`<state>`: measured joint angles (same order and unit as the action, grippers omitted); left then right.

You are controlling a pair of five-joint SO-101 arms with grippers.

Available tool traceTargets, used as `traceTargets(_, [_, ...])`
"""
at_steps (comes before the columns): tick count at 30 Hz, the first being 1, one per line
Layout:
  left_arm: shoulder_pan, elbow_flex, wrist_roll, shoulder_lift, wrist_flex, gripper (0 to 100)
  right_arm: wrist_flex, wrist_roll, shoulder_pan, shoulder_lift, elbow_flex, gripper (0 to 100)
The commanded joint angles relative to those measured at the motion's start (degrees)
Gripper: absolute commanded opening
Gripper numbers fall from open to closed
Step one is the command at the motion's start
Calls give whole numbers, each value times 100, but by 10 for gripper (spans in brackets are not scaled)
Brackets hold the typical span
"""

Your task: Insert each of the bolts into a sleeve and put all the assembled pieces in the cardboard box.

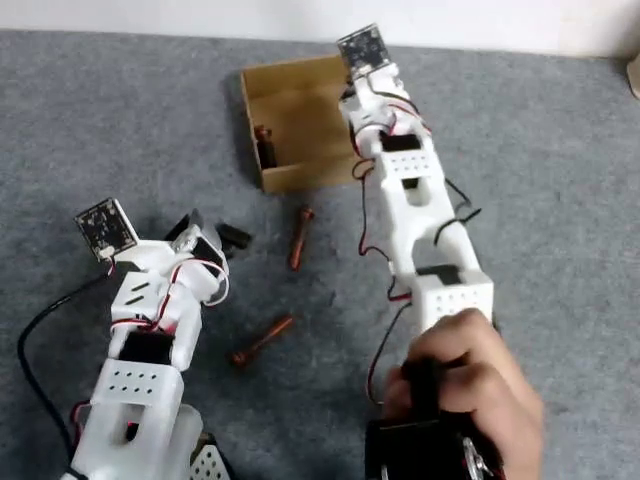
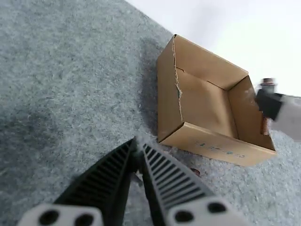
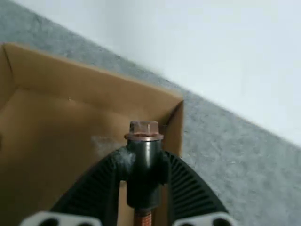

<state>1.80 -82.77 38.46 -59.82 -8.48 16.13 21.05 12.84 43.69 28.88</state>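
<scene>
Though threaded, hex-headed bolt (image 3: pixel 144 128) in smooth black sleeve (image 3: pixel 143 165).

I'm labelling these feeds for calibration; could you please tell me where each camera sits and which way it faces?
High view: fixed above the table, looking down on both arms, the cardboard box and two loose bolts.
Left wrist view: on the left arm's wrist, facing the box past its own shut left hand.
Right wrist view: on the right arm's wrist, looking into the box toward the wall, over its right hand shut on a sleeved bolt.
Shared: all three show the box.
</scene>
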Motion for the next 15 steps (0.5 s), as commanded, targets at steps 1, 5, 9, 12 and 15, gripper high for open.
traceTargets(1, [84, 303, 0, 4, 141, 8, -40, 79, -48, 180, 875, 5])
traceTargets(5, [84, 303, 0, 4, 141, 8, -22, 88, -48, 277, 1112, 5])
traceTargets(9, [75, 303, 0, 4, 141, 8, 708, 105, -48, 277, 1156, 63])
traceTargets(12, [75, 303, 0, 4, 141, 8, 980, 97, -4, 268, 1174, 263])
traceTargets(15, [75, 303, 0, 4, 141, 8, 1279, 88, 4, 277, 1200, 396])
